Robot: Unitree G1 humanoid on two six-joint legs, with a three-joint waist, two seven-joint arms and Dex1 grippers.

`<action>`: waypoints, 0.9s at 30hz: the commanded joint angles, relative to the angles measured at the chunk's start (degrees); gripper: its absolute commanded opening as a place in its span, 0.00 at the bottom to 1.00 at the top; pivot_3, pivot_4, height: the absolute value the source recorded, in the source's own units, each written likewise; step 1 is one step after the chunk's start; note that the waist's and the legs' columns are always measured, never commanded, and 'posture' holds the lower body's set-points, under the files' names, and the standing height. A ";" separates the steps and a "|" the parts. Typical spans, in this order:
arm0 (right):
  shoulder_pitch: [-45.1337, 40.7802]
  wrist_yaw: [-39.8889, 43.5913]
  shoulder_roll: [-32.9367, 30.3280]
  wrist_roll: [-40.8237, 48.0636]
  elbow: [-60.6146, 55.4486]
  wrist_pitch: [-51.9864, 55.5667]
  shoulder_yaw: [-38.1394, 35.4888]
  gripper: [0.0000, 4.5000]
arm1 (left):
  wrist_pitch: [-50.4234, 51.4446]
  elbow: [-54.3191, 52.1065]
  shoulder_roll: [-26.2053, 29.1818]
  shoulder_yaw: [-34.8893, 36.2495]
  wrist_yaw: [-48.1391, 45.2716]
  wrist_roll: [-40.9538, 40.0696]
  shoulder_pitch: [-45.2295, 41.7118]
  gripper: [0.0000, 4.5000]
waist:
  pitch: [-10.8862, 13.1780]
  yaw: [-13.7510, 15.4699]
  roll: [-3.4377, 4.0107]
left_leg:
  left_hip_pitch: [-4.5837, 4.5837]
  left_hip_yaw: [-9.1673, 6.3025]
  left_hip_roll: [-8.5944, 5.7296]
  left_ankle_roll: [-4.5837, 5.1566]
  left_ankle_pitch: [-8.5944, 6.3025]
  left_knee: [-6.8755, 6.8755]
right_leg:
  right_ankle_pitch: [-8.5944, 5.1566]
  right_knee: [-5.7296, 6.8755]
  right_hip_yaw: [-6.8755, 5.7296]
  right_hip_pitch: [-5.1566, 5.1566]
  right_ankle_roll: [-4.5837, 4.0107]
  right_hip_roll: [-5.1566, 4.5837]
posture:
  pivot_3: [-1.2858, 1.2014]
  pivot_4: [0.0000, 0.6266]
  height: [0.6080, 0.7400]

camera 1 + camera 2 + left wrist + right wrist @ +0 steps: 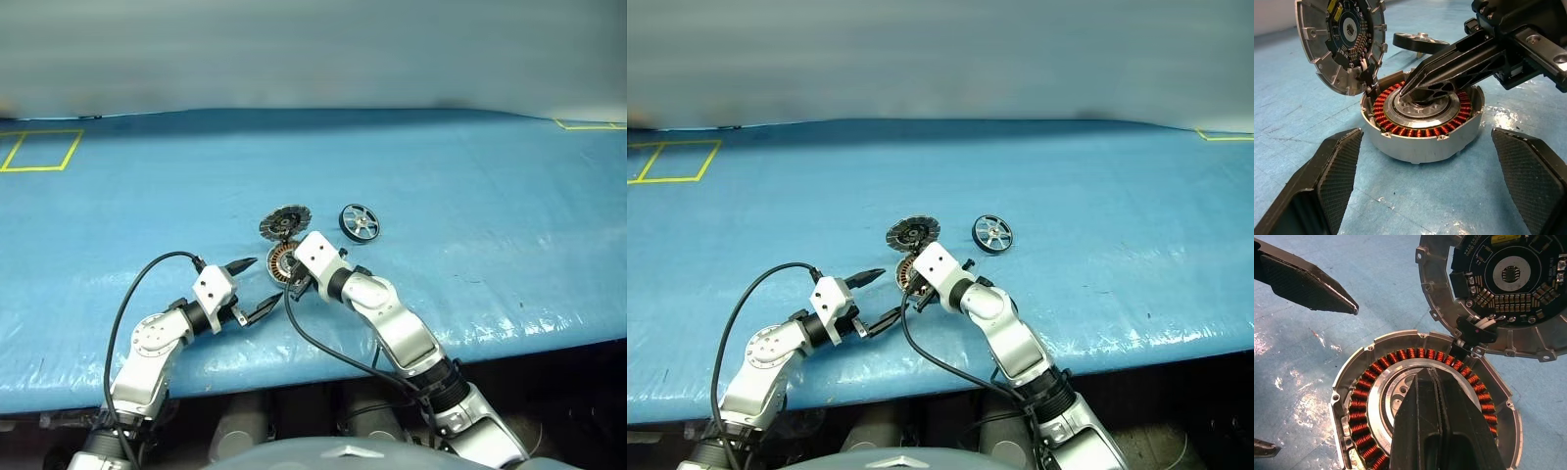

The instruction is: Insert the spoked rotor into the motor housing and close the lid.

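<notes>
Right tool [1413, 90] is pinched fully closed with nothing in it, and its tips sit down in the silver centre of the motor housing [1422, 129], inside the ring of coppery windings. In the right wrist view the two black fingers [1437, 431] are pressed together over that centre plate. The right arm reaches forward and angles across toward the robot's left, wrist tipped downward so the tool pokes into the housing from above.

Left tool [253, 287] is spread wide open, holding nothing. It hangs just short of the housing on the robot's left side, pointing roughly level and toward the right, with one finger [1327, 176] on each side of the housing in the left wrist view but not touching it. The left arm is bent low near the desk [490, 196] edge.

The lid [1342, 44] is flipped open and stands tilted up at the far edge of the housing, still joined to it at the rim, circuit-board face showing.

The spoked rotor [360, 222] rests tilted on the blue desk, off to the right of the lid and a bit behind the housing, apart from both tools.
</notes>
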 commanded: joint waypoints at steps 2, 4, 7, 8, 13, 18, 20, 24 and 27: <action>1.88 -0.38 -1.68 -2.67 2.96 4.23 1.62 0.00 | -1.08 -1.26 0.02 0.05 -0.28 0.01 -0.12 1.00 | 0.00 0.00 0.00 | 0.00 -0.01 0.00 0.00 0.00 0.00 | 0.00 0.00 0.00 0.00 -0.01 0.00 | 0.52 0.24 1.00; 1.86 -0.56 -2.23 -3.76 3.13 4.42 2.15 0.00 | -1.05 -1.27 0.03 0.02 -0.32 0.01 -0.14 1.00 | -0.01 0.03 0.01 | 0.00 -0.01 0.00 -0.01 0.00 -0.01 | 0.00 -0.01 -0.01 0.00 -0.01 -0.01 | 0.52 0.24 1.00; 2.32 -0.46 -3.35 -5.45 3.42 4.71 3.30 0.00 | -1.05 -1.29 0.02 -0.01 -0.34 0.01 -0.12 1.00 | -0.09 0.06 0.00 | -0.01 -0.02 0.00 -0.01 -0.01 0.00 | 0.00 -0.02 -0.02 0.01 -0.01 -0.03 | 0.52 0.24 1.00; 2.41 -0.52 -3.57 -5.71 3.48 4.78 3.51 0.00 | -1.05 -1.30 0.02 -0.02 -0.34 0.01 -0.12 1.00 | -0.13 0.09 0.01 | 0.00 -0.03 0.00 -0.02 -0.02 0.00 | 0.00 -0.03 -0.03 0.02 -0.01 -0.03 | 0.52 0.24 1.00; 3.14 -1.10 -5.03 -8.10 3.51 5.07 4.30 0.00 | -0.99 -1.35 0.05 -0.05 -0.27 0.06 -0.04 1.00 | -0.41 0.17 0.06 | 0.00 -0.15 -0.02 -0.23 -0.15 -0.01 | -0.05 -0.10 -0.17 0.11 0.05 -0.10 | 0.52 0.24 1.00; 3.75 -1.07 -5.11 -8.57 2.92 5.04 3.97 0.00 | -0.98 -1.34 0.11 -0.15 -0.32 0.09 -0.12 1.00 | -0.65 0.19 0.21 | 0.03 -0.23 -0.02 -0.27 -0.17 0.00 | -0.17 -0.10 -0.43 0.18 0.21 -0.26 | 0.52 0.24 1.00; 4.05 -1.17 -4.93 -8.39 2.40 4.98 3.54 0.00 | -0.97 -1.30 0.15 -0.15 -0.35 0.09 -0.19 1.00 | -0.67 0.22 0.25 | 0.04 -0.24 -0.04 -0.25 -0.18 0.00 | -0.18 -0.10 -0.71 0.20 0.22 -0.53 | 0.52 0.24 1.00; 4.35 -2.05 -3.06 -6.42 0.01 4.71 0.72 0.00 | -0.99 -1.26 0.19 -0.16 -0.38 0.14 -0.28 1.00 | -0.66 0.35 0.26 | 0.01 -0.27 -0.08 -0.22 -0.18 -0.03 | -0.18 -0.11 -1.08 0.19 0.22 -0.73 | 0.52 0.24 1.00; 4.06 -1.62 -1.95 -4.81 -3.15 4.81 -1.23 0.00 | -1.07 -1.14 0.17 -0.17 -0.41 0.15 -0.35 1.00 | -0.61 0.40 0.32 | -0.03 -0.28 -0.09 -0.14 -0.16 -0.05 | -0.18 -0.14 -1.17 0.18 0.22 -0.74 | 0.52 0.24 1.00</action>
